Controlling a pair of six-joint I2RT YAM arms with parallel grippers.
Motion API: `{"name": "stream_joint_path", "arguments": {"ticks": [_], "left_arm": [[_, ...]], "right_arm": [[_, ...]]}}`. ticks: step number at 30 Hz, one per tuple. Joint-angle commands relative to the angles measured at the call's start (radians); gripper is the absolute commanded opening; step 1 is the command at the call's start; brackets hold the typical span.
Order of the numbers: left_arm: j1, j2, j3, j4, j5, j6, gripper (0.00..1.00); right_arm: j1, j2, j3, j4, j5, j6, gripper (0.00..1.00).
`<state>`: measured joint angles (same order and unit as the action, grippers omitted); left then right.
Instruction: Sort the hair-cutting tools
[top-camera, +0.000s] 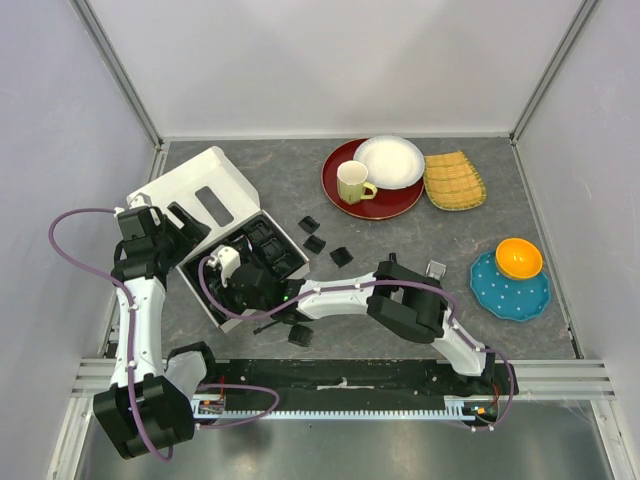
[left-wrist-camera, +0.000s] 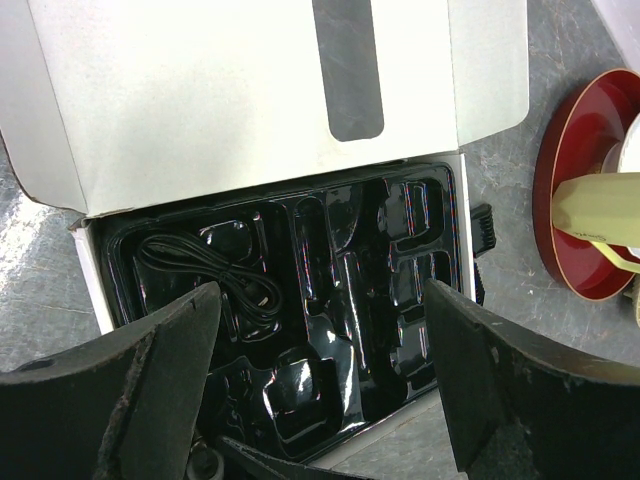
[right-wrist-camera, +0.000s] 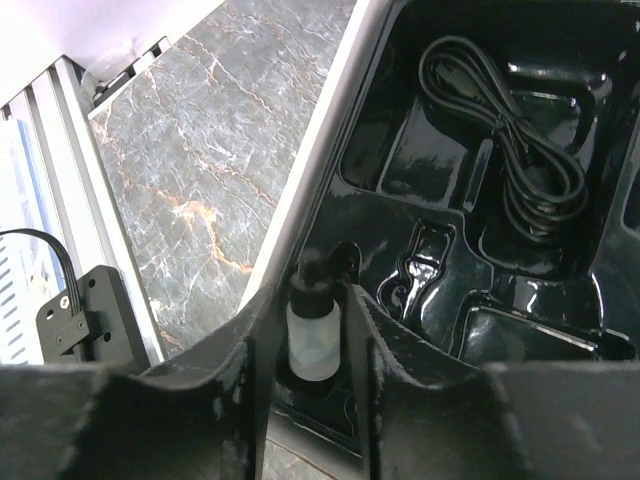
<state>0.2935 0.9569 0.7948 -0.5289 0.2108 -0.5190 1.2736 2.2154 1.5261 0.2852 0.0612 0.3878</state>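
Observation:
An open white box (top-camera: 200, 185) holds a glossy black tray (left-wrist-camera: 330, 330) with a coiled black cord (right-wrist-camera: 520, 170) in one recess. My right gripper (right-wrist-camera: 313, 300) reaches over the tray's near-left edge (top-camera: 243, 290). Its fingers hug both sides of a small white bottle with a black cap (right-wrist-camera: 313, 335) that stands in a round recess. My left gripper (left-wrist-camera: 320, 340) hovers wide open and empty above the tray, at the box's left side (top-camera: 185, 225). Black comb guards (top-camera: 315, 243) lie on the table right of the box, and one more (top-camera: 300, 335) lies in front of it.
A yellow mug (top-camera: 352, 183) and a white bowl (top-camera: 390, 160) sit on a red plate (top-camera: 390, 205) at the back. Beside it lies a bamboo mat (top-camera: 453, 180). At the right, an orange bowl (top-camera: 519, 258) rests on a blue plate (top-camera: 500, 295).

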Motion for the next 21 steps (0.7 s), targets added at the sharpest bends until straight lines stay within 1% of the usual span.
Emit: {"name": "stream_joint_path", "arguments": {"ticks": [1, 3, 7, 10, 11, 13, 15, 17, 21], "left_arm": [[0.006, -0.007, 0.021, 0.009, -0.013, -0.024, 0.88], [0.006, -0.009, 0.023, 0.009, -0.013, -0.024, 0.88], [0.009, -0.01, 0.023, 0.01, -0.014, -0.026, 0.88], [0.007, -0.01, 0.023, 0.009, -0.014, -0.024, 0.88], [0.007, -0.012, 0.023, 0.007, -0.016, -0.024, 0.88], [0.007, -0.012, 0.023, 0.009, -0.016, -0.026, 0.88], [0.007, -0.014, 0.023, 0.007, -0.016, -0.026, 0.88], [0.007, -0.014, 0.023, 0.007, -0.016, -0.024, 0.88], [0.009, -0.015, 0.023, 0.007, -0.016, -0.024, 0.88]], "right_arm": [[0.004, -0.009, -0.02, 0.02, -0.015, -0.003, 0.46], [0.004, -0.019, -0.02, 0.019, -0.018, 0.006, 0.52], [0.004, -0.042, 0.009, -0.027, -0.011, 0.026, 0.54], [0.004, -0.049, 0.017, -0.049, 0.012, 0.033, 0.48], [0.003, -0.051, 0.023, -0.052, 0.023, 0.034, 0.44], [0.004, -0.051, 0.025, -0.055, 0.029, 0.036, 0.39], [0.004, -0.043, 0.028, -0.057, 0.029, 0.037, 0.31], [0.004, -0.034, 0.038, -0.069, 0.029, 0.037, 0.27], [0.003, -0.022, 0.04, -0.081, 0.038, 0.04, 0.22]]}}
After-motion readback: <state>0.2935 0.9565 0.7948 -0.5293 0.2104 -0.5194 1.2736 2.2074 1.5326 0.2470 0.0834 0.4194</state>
